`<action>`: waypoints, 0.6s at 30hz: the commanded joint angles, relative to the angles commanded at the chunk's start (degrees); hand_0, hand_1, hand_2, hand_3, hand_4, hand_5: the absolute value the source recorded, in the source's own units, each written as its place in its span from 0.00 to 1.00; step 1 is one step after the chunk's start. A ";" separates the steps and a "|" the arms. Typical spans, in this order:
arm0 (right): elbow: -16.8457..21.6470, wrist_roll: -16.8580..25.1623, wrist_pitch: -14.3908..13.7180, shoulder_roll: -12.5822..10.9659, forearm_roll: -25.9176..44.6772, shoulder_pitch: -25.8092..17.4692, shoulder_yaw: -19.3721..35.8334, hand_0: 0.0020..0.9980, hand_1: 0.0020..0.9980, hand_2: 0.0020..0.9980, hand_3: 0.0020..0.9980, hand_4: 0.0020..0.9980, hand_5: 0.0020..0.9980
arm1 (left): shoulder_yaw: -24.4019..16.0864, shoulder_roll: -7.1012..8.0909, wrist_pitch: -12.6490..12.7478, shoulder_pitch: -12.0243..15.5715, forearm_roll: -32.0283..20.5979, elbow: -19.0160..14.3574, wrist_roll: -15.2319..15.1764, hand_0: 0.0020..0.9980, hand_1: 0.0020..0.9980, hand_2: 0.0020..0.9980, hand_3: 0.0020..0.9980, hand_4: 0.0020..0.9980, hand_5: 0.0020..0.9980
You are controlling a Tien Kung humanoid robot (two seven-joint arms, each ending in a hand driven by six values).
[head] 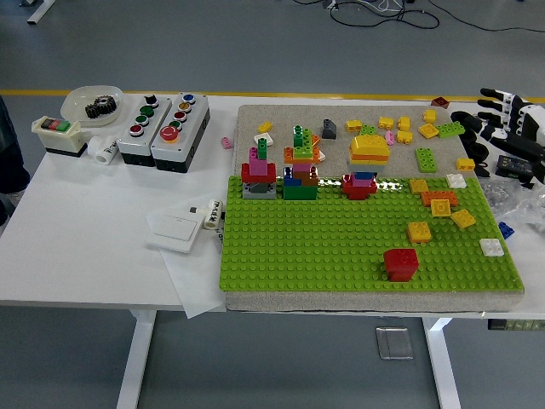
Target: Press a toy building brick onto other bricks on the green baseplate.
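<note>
Red brick (400,263) sits alone on the green baseplate (324,247), studs up, chunky and square, near the front edge toward the right. Behind it, stacked bricks line the plate's far edge: a red-and-pink tower (259,173), a multicoloured stack (301,166). The right hand (502,123) hovers well apart at the far right corner, fingers (492,95) spread loose, holding nothing.
</note>
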 joint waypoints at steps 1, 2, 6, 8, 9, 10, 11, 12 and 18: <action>0.02 0.02 0.11 -0.03 -0.37 0.03 -0.13 0.76 0.76 0.81 0.87 0.85 0.12 | -0.02 0.00 0.00 0.00 0.02 0.00 0.01 0.81 0.89 0.90 0.76 0.80 0.76; 0.15 0.07 0.53 -0.13 -2.61 0.20 -0.72 0.76 0.76 0.81 0.87 0.85 0.12 | -0.03 -0.01 0.01 -0.02 0.04 0.00 0.02 0.81 0.89 0.90 0.76 0.80 0.76; 0.59 0.33 1.55 -0.42 -11.83 0.89 -2.60 0.71 0.73 0.78 0.83 0.84 0.06 | -0.04 0.01 -0.02 -0.04 0.10 0.01 0.04 0.81 0.89 0.90 0.76 0.79 0.76; 0.80 0.33 2.40 -0.49 -16.67 1.27 -3.45 0.71 0.73 0.78 0.83 0.84 0.06 | -0.08 0.00 0.00 -0.04 0.12 0.02 0.06 0.81 0.89 0.90 0.76 0.79 0.76; 0.90 0.27 2.84 -0.52 -19.28 1.48 -3.89 0.71 0.73 0.78 0.83 0.84 0.06 | -0.08 0.00 0.00 -0.04 0.11 0.02 0.07 0.81 0.89 0.90 0.76 0.79 0.76; 0.92 0.25 2.96 -0.53 -21.52 1.54 -4.02 0.68 0.70 0.76 0.80 0.83 0.03 | -0.08 0.00 0.00 -0.04 0.11 0.02 0.07 0.81 0.89 0.90 0.76 0.79 0.76; 1.05 0.16 3.80 -0.53 -23.75 1.86 -4.68 0.68 0.70 0.76 0.80 0.83 0.03 | -0.09 0.00 0.00 -0.04 0.13 0.02 0.08 0.81 0.89 0.90 0.76 0.79 0.76; 1.17 0.00 4.45 -0.50 -25.98 2.17 -5.25 0.68 0.70 0.76 0.80 0.83 0.03 | -0.10 0.00 0.00 -0.04 0.14 0.02 0.08 0.81 0.89 0.90 0.76 0.79 0.76; 1.52 -1.59 6.89 0.18 -39.81 4.30 -8.75 0.66 0.68 0.74 0.78 0.84 0.05 | -0.11 0.01 0.00 -0.05 0.17 0.01 0.09 0.81 0.89 0.90 0.76 0.79 0.76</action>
